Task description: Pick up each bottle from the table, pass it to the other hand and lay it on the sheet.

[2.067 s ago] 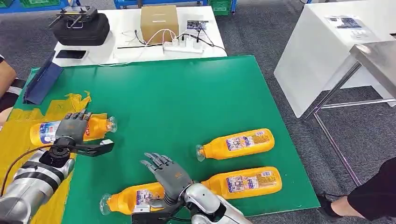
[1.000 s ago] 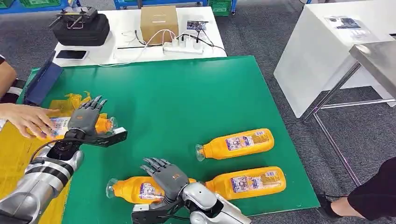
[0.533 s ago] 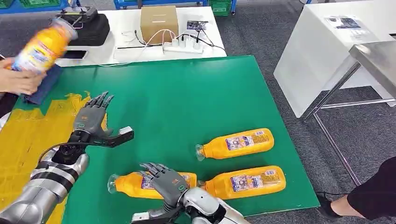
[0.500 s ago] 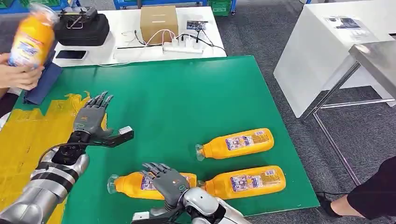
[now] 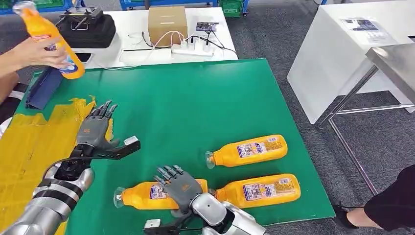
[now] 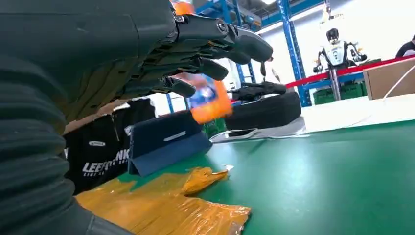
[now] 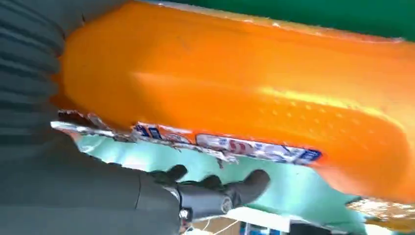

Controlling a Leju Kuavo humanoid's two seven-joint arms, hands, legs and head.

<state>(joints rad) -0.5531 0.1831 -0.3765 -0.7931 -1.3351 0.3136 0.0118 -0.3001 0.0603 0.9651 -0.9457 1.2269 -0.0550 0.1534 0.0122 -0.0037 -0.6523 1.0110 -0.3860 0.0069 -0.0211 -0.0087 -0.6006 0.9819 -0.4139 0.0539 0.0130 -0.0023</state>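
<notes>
You have the green table (image 5: 195, 98) before you, with the crumpled yellow sheet (image 5: 29, 147) spread over its left side. Your left arm reaches over the sheet's inner edge, and your left hand (image 5: 95, 132) hangs there with fingers spread and thumb stuck out sideways, gripping nothing. Your right hand (image 5: 180, 188) lies draped across the middle of the nearest bottle (image 5: 142, 196), fingers fanned over its label; the right wrist view shows the orange body right against the palm, but the fingers have not closed around it. That bottle lies on its side, cap toward the left. Two more bottles lie on their sides to its right: one (image 5: 259, 191) just beside your right hand, another (image 5: 247, 151) farther back. At the far left, a person's hand (image 5: 41, 51) holds a fourth bottle (image 5: 51, 39) up above the table's corner.
</notes>
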